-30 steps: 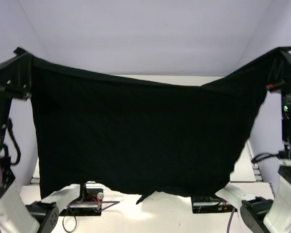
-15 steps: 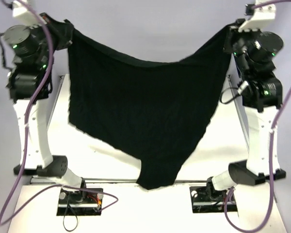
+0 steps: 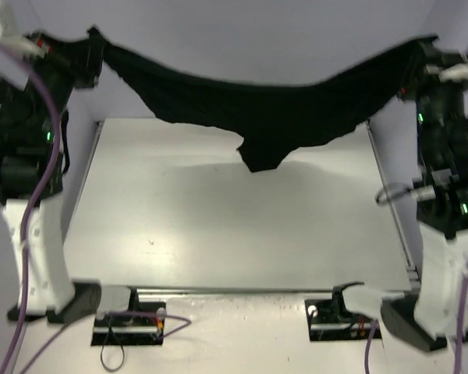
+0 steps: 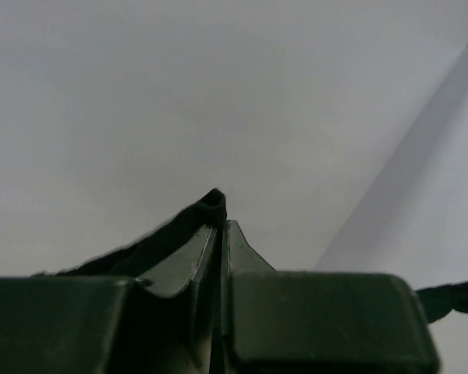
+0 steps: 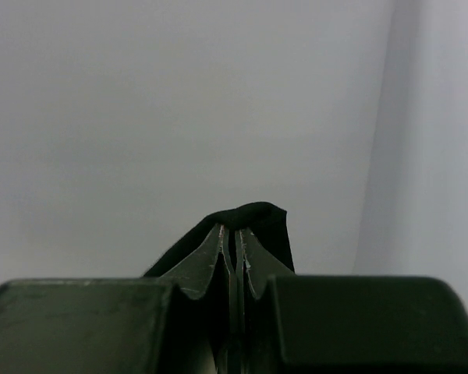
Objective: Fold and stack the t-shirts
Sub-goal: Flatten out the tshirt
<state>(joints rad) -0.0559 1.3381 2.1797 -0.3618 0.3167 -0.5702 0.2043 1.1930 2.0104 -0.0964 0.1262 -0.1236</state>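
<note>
shirt: black shirt point(image 3: 273, 117) hangs in the air, strung between the 2 raised grippers, over the far part of the table point(image 3: 218, 234).
shape: top edge sags in a shallow curve from one held end to the other. A bunched lobe hangs lowest, just right of the middle.
shadow: soft grey patch on the table beside and below the lobe.
left gripper point(image 4: 221, 226): high at far left, jaws pinched together on a fold of the shirt. In the wrist view, black cloth peeks over the fingertips and trails off to the left.
right gripper point(image 5: 232, 230): high at far right, jaws pressed together on another fold of the shirt. The cloth caps both tips and drapes down the left side.
arms: both stand upright, 1 at each side edge of the table. Both are blurred in the top view.
cables: purple cable point(image 3: 33, 179) loops along the left arm.
backdrop: plain pale wall point(image 3: 249, 31) behind the shirt.
</note>
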